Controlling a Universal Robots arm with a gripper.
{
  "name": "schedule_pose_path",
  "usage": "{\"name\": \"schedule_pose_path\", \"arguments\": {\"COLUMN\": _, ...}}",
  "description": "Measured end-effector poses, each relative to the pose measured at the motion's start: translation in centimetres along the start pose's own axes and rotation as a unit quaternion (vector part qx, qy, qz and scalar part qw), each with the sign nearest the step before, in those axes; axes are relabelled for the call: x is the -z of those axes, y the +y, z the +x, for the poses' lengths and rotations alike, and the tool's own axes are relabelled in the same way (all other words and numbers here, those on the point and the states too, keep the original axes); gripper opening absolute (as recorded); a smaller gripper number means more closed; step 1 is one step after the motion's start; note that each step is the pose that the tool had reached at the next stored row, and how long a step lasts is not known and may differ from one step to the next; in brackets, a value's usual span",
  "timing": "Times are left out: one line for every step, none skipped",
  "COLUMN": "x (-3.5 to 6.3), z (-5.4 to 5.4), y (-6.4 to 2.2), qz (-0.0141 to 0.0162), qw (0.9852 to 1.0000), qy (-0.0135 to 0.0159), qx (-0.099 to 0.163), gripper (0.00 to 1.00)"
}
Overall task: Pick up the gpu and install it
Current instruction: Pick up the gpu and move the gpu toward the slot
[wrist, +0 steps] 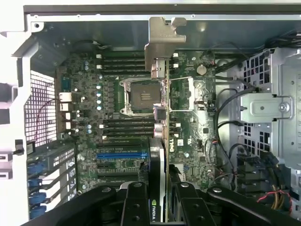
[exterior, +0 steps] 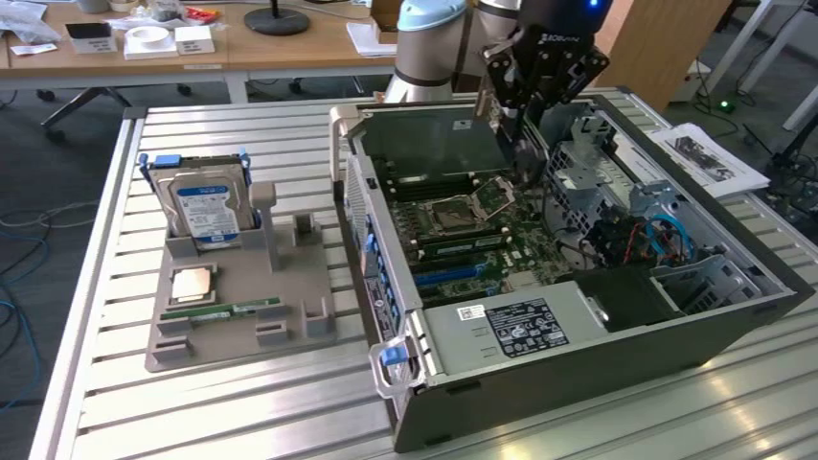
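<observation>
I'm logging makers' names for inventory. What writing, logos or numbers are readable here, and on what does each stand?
"DELL": white letters on the green motherboard.
Green logo on the thin dark gpu card with silvery bracket, gripped by the black pincer: white lettering reads "NVIDIA".
Blue-white label on the silver hard drive: too small.
White label on the grey power supply box: too small.

The claw point(wrist: 161, 190) hides the gripped end of the gpu point(wrist: 160, 47).
</observation>
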State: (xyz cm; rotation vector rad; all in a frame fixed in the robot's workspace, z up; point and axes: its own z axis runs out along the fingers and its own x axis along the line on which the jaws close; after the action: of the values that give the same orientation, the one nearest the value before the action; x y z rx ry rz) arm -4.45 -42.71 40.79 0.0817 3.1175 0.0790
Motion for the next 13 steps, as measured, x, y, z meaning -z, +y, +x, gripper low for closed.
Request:
{"name": "schedule_pose_path", "arguments": {"x": -0.01, "z": -0.2, "y": 0.01, "qz": 0.0001, "qw": 1.0, "qy": 0.0, "qx": 0.0, "gripper": 0.27}}
{"name": "schedule_pose_path", "arguments": {"x": -0.02, "z": -0.4, "y": 0.02, "qz": 0.0001, "qw": 1.0, "qy": 0.0, "qx": 0.0, "gripper": 0.27}}
{"name": "schedule_pose_path", "arguments": {"x": -0.03, "z": -0.6, "y": 0.03, "qz": 0.0001, "qw": 1.0, "qy": 0.0, "qx": 0.0, "gripper": 0.27}}
{"name": "schedule_pose_path", "arguments": {"x": -0.05, "z": -0.8, "y": 0.04, "qz": 0.0, "qw": 1.0, "qy": 0.0001, "qx": 0.001, "gripper": 0.27}}
{"name": "schedule_pose_path", "arguments": {"x": -0.06, "z": -1.0, "y": 0.05, "qz": 0.0, "qw": 1.0, "qy": 0.0001, "qx": 0.001, "gripper": 0.27}}
{"name": "schedule_pose_path", "arguments": {"x": -0.07, "z": -1.1, "y": 0.06, "qz": 0.0, "qw": 1.0, "qy": 0.0001, "qx": 0.002, "gripper": 0.27}}
{"name": "schedule_pose_path", "arguments": {"x": -0.09, "z": -1.3, "y": 0.07, "qz": 0.0, "qw": 1.0, "qy": 0.0002, "qx": 0.003, "gripper": 0.27}}
{"name": "schedule_pose_path", "arguments": {"x": -0.1, "z": -1.5, "y": 0.08, "qz": 0.0, "qw": 1.0, "qy": 0.0002, "qx": 0.004, "gripper": 0.27}}
{"name": "schedule_pose_path", "arguments": {"x": -0.12, "z": -1.7, "y": 0.09, "qz": 0.0, "qw": 1.0, "qy": 0.0003, "qx": 0.004, "gripper": 0.27}}
{"name": "schedule_pose_path", "arguments": {"x": -0.14, "z": -1.9, "y": 0.1, "qz": -0.0001, "qw": 1.0, "qy": 0.0003, "qx": 0.005, "gripper": 0.27}}
{"name": "schedule_pose_path", "arguments": {"x": -0.15, "z": -2.1, "y": 0.11, "qz": -0.0001, "qw": 1.0, "qy": 0.0003, "qx": 0.006, "gripper": 0.27}}
{"name": "schedule_pose_path", "arguments": {"x": -0.17, "z": -2.3, "y": 0.12, "qz": -0.0001, "qw": 1.0, "qy": 0.0004, "qx": 0.007, "gripper": 0.27}}
{"name": "schedule_pose_path", "arguments": {"x": -0.21, "z": -2.6, "y": 0.14, "qz": -0.0001, "qw": 1.0, "qy": 0.0005, "qx": 0.009, "gripper": 0.27}}
